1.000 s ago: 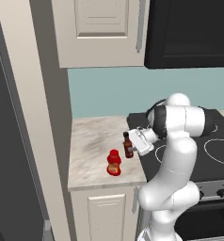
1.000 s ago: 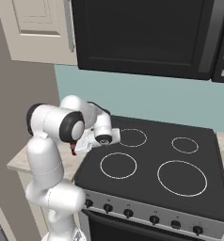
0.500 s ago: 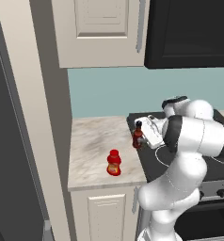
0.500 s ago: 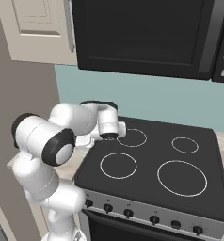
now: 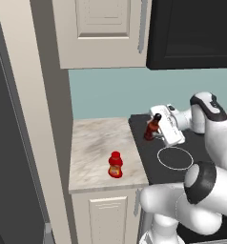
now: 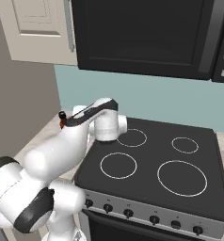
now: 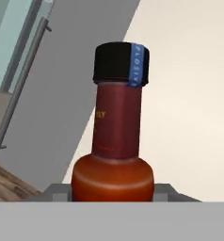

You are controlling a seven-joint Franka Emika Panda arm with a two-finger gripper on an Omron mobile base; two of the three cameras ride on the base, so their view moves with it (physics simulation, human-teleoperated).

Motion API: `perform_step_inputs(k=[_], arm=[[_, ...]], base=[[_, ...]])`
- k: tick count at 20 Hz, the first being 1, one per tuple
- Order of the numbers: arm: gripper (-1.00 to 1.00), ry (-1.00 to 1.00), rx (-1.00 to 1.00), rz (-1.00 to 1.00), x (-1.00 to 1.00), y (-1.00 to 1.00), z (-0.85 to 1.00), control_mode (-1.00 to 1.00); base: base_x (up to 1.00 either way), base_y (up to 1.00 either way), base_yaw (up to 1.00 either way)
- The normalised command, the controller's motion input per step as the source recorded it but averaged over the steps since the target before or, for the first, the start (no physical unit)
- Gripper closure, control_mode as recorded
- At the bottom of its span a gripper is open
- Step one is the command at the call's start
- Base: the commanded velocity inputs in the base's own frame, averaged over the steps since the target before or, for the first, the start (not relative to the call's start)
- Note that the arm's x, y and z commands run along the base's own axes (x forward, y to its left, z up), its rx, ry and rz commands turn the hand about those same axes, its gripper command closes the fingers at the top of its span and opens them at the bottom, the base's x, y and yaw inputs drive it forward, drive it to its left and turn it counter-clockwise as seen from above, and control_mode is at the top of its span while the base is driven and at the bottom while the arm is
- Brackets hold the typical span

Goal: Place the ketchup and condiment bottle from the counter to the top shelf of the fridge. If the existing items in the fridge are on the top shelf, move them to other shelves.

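Over the stove (image 5: 191, 157), your gripper (image 5: 156, 129) is now closed on the condiment bottle (image 5: 151, 127), lifted clear of the counter (image 5: 94, 147) where it stood a second ago. One bottle is secured for the fridge. Left of your hand, the ketchup (image 5: 115, 165) waits on the counter.

The gripper (image 5: 156, 133) is closed on the condiment bottle (image 5: 151, 127) and held clear above the stovetop (image 5: 182, 159) at its left rear corner. Below it and to its left, the counter (image 5: 94, 147) is bare except for the ketchup (image 5: 115, 165), which is set near the front edge, well apart from the gripper. Room overhead is limited by the wall cabinet (image 5: 103, 31) and the dark microwave (image 5: 191, 31). Behind, the teal wall (image 5: 106, 93) is close. Further left, the way is bounded by a tall beige panel (image 5: 44, 119), with the grey fridge (image 5: 10, 157) beyond it.
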Motion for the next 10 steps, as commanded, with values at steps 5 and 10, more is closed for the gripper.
perform_step_inputs(k=[5, 10], arm=[[1.00, -0.12, 0.00, -0.06, -0.86, 0.00, 0.97, -1.00], [1.00, 0.00, 0.00, -0.11, -0.68, 0.00, 0.88, -1.00]], base=[[0.00, 0.00, 0.00], [0.00, 0.00, 0.00]])
